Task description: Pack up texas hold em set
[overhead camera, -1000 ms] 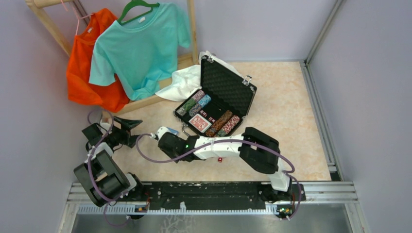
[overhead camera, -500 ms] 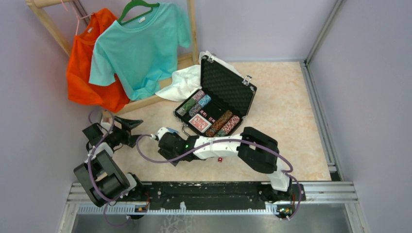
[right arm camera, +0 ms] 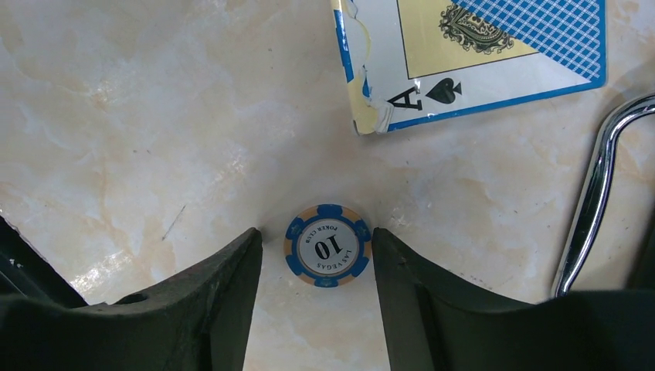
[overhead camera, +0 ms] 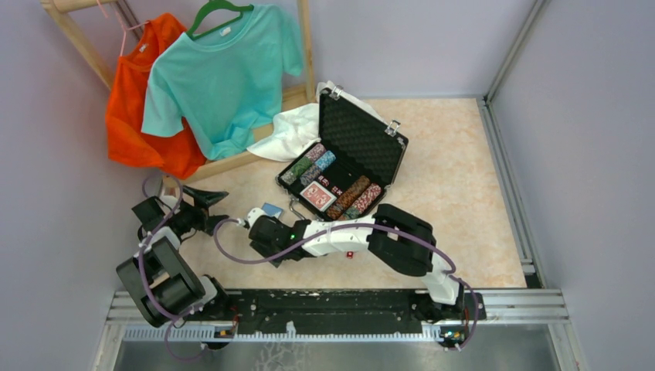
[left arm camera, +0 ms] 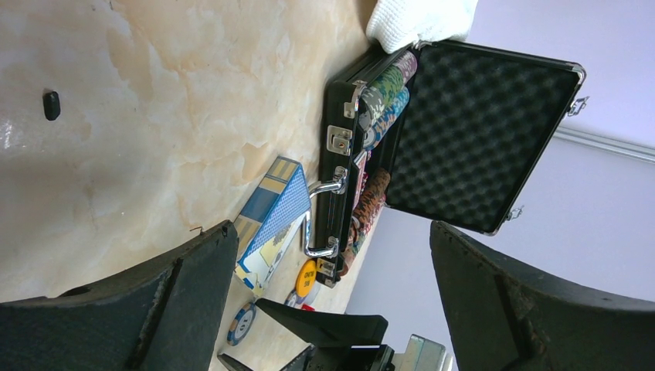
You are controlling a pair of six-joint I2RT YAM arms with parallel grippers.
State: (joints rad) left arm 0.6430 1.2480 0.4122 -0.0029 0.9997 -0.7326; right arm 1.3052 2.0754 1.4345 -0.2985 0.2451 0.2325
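Pinch across its rim the likely light, stiff, slick poker chip [right arm camera: 328, 247], flat on the table [right arm camera: 154, 116], straddled by the part-open right gripper [right arm camera: 317, 236], with the left gripper [left arm camera: 332, 232] wide and empty.

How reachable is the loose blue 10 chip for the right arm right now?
Probably yes. The right gripper stands open around the blue chip, one finger on either side, with nothing between. The blue card deck and the case handle lie off to the side.
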